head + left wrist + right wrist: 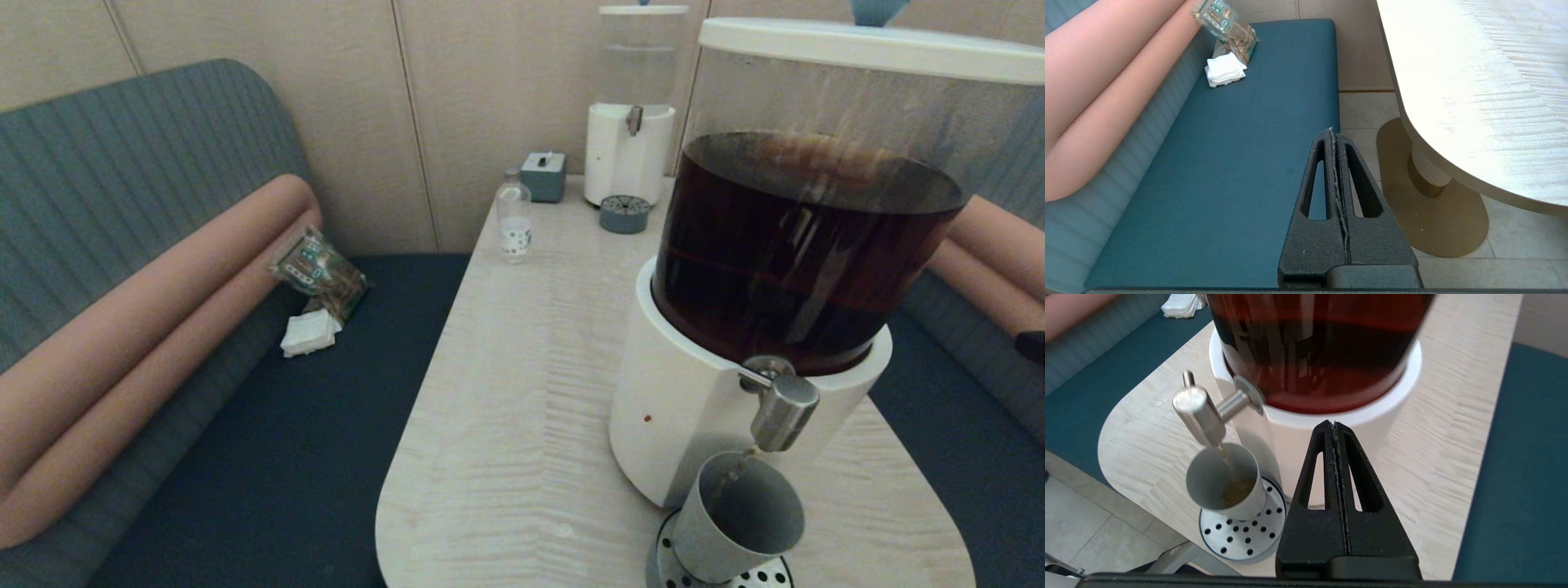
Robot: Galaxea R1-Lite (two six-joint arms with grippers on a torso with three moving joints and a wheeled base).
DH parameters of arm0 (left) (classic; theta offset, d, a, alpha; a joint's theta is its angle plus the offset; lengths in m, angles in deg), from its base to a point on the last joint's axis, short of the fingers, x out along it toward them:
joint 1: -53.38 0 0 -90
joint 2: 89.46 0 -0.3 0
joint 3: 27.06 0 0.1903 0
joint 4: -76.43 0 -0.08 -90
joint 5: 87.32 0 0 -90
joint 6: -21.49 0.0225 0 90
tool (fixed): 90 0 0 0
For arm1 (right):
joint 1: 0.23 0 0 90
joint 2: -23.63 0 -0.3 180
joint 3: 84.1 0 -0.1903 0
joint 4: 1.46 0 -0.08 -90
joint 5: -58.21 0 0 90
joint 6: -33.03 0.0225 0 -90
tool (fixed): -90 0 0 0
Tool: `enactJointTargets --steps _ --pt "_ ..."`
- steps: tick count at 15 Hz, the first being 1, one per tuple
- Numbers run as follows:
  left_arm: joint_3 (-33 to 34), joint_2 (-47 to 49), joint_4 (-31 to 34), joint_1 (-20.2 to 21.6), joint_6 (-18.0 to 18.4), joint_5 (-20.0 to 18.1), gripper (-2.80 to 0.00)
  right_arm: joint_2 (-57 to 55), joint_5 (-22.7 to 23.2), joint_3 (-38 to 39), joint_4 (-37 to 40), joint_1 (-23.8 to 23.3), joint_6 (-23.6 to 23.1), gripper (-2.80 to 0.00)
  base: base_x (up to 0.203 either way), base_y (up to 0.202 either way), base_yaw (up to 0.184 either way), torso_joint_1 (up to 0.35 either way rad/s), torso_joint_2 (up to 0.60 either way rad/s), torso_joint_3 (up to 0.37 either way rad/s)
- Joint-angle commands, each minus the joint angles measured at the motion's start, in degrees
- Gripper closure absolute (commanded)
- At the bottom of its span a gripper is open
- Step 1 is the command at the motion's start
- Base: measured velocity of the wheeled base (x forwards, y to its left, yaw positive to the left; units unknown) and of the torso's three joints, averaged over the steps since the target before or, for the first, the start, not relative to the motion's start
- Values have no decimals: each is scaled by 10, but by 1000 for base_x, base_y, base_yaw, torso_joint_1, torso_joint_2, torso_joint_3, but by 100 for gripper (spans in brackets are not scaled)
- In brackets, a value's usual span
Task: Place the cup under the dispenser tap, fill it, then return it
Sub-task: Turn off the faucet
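Neither gripper appears in the head view, where the cup [739, 518] stands on the perforated drip tray [763, 578] at the lower right of the frame, directly under the dispenser tap [784, 412], a thin stream falling into it. Left wrist view: the left gripper [1334, 132], fingers pressed together, hangs over the blue seat [1229, 163] beside the bench [1474, 102]. Right wrist view: the right gripper [1334, 425], also pressed together and holding nothing, hovers just beside the dispenser's white base [1298, 433], with the cup at lower left catching brown liquid.

Table [522, 425] with 2 dispensers [694, 408], bottle [513, 222].
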State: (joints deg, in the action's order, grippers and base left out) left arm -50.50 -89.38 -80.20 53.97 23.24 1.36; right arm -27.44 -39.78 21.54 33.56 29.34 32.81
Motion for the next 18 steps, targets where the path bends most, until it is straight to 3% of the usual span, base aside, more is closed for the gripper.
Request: enactJointTargets --steps 1,4,11,18 --pt "0 0 0 0 0 0 0 42 -3 21 1 0 0 0 0 0 0 0 0 0" --pt "0 0 0 0 0 0 0 57 14 38 -4 -65 -3 0 0 0 0 0 0 0" --pt "1 0 0 0 0 0 0 157 143 53 -2 -199 -6 0 0 0 0 0 0 0" --pt "0 0 0 0 0 0 0 261 169 96 -4 -272 -7 0 0 0 0 0 0 0"
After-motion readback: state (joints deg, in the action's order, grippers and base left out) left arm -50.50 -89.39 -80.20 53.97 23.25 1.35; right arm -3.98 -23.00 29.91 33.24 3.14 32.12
